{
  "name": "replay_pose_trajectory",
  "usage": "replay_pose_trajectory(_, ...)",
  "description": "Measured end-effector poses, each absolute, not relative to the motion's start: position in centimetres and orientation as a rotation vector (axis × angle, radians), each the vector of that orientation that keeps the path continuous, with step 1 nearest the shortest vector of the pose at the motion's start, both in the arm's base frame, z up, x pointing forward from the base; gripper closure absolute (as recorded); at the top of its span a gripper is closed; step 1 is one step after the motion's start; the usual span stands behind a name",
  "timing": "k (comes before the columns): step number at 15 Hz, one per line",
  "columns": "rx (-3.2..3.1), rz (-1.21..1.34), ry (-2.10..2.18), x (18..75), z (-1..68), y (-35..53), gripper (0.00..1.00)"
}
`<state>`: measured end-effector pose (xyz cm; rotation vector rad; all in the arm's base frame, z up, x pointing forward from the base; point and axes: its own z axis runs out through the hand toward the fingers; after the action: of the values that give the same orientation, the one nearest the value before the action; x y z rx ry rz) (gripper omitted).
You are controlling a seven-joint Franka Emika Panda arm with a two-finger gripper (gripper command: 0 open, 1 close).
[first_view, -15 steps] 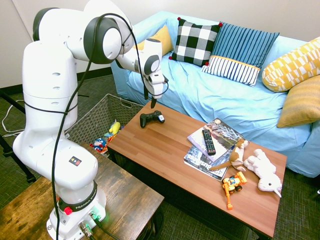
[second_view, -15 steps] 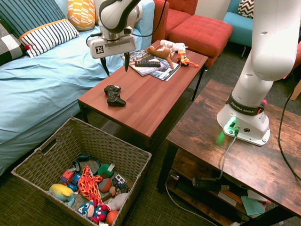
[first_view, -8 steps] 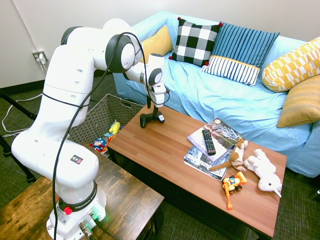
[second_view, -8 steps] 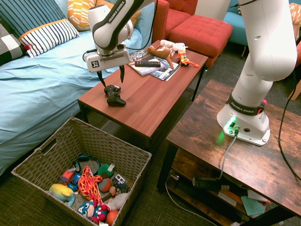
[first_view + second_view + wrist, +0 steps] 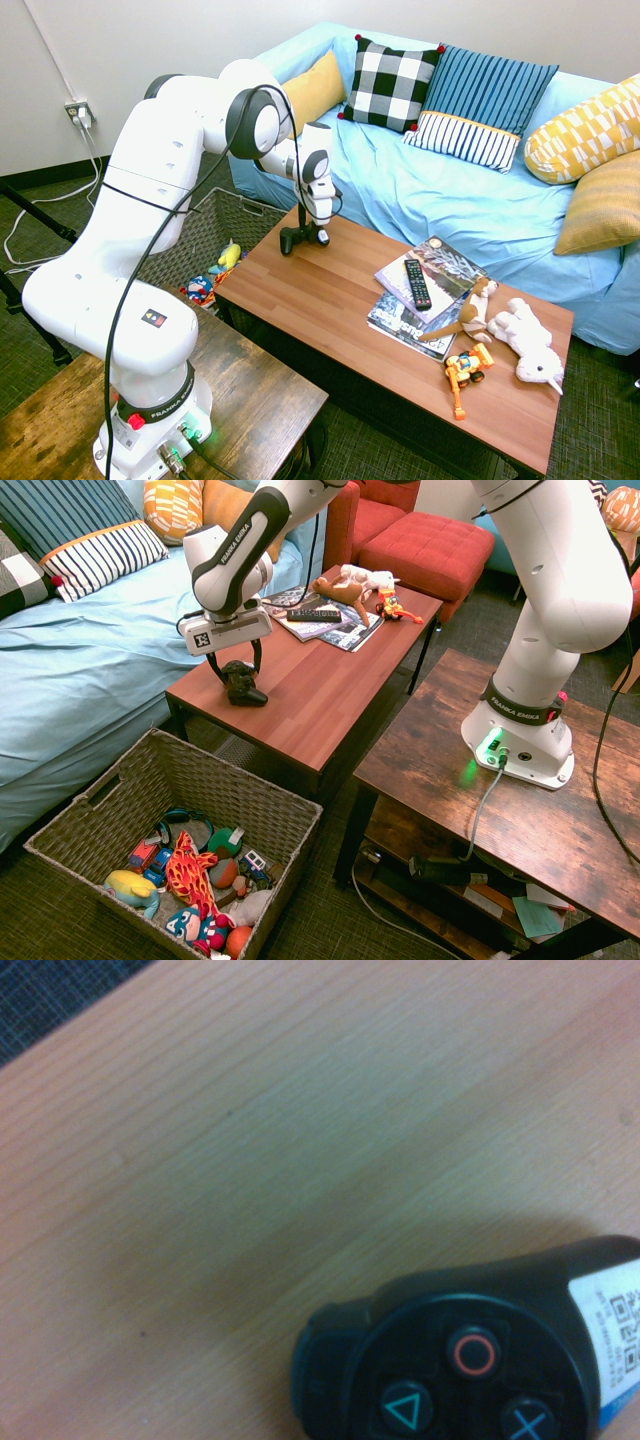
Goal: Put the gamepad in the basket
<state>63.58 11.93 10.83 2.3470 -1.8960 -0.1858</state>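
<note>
The black gamepad (image 5: 298,239) (image 5: 241,684) lies near the end of the reddish wooden coffee table (image 5: 340,300) (image 5: 310,695) closest to the basket. My gripper (image 5: 306,231) (image 5: 236,668) has come down over it, open, with one finger on each side of the gamepad's body. The wrist view shows the gamepad (image 5: 470,1360) from very close, with its round button pad and a white label. The grey woven basket (image 5: 190,232) (image 5: 288,845) stands on the floor beside that end of the table and holds several toys.
A slim black remote (image 5: 417,283) (image 5: 313,615) rests on magazines (image 5: 405,318) further along the table, beside plush animals (image 5: 530,345) and an orange toy robot (image 5: 466,370). The blue sofa (image 5: 440,200) runs behind the table. A dark wooden side table (image 5: 500,810) stands close by.
The gripper has dropped from well above the table down onto the gamepad, staying open. The gamepad has not moved.
</note>
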Motion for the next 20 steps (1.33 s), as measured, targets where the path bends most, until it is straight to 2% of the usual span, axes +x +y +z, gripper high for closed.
replay_pose_trajectory(3, 2.348, -0.193, -1.883, 63.5, 10.0, 12.4, 0.0)
replay_pose_trajectory(4, 2.349, -0.195, -1.878, 63.4, 9.8, 12.5, 1.0)
replay_pose_trajectory(20, 2.506, -0.214, -1.742, 62.5, 9.7, 12.4, 1.0)
